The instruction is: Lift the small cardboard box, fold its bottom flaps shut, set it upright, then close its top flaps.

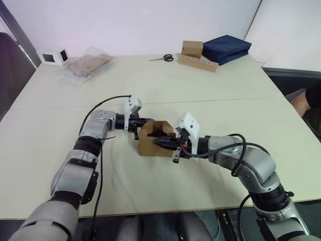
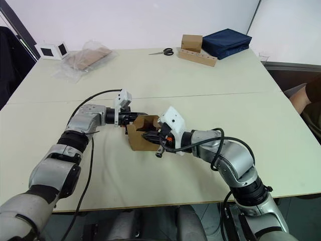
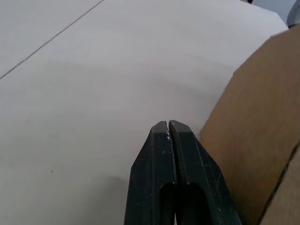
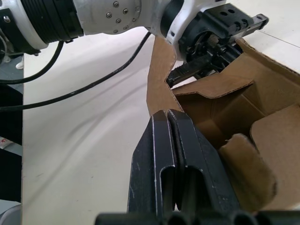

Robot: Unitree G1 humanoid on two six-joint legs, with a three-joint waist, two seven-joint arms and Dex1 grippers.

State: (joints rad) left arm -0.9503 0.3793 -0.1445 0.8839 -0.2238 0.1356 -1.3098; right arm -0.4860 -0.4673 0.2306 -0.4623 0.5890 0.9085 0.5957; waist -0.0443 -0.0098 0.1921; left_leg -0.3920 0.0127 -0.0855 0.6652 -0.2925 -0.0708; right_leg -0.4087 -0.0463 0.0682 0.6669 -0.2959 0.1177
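Observation:
The small cardboard box (image 1: 150, 143) sits near the middle of the table with its top flaps open and its brown inside (image 4: 225, 108) showing. My left gripper (image 3: 168, 124) is shut and empty, lying beside the box's outer wall (image 3: 253, 131) on its far left side. From the right, my right gripper (image 4: 167, 113) reaches in over the open top. It is shut too, with its tips at the edge of an upright flap and nothing between the fingers. The left gripper (image 4: 206, 65) shows just behind that flap.
At the far right of the table (image 1: 225, 110) are another small brown box (image 1: 192, 48), a navy bag (image 1: 226, 48), a long cardboard strip (image 1: 198, 62) and scissors (image 1: 164, 58). A plastic bag (image 1: 88, 64) and a small white box (image 1: 52, 56) lie far left.

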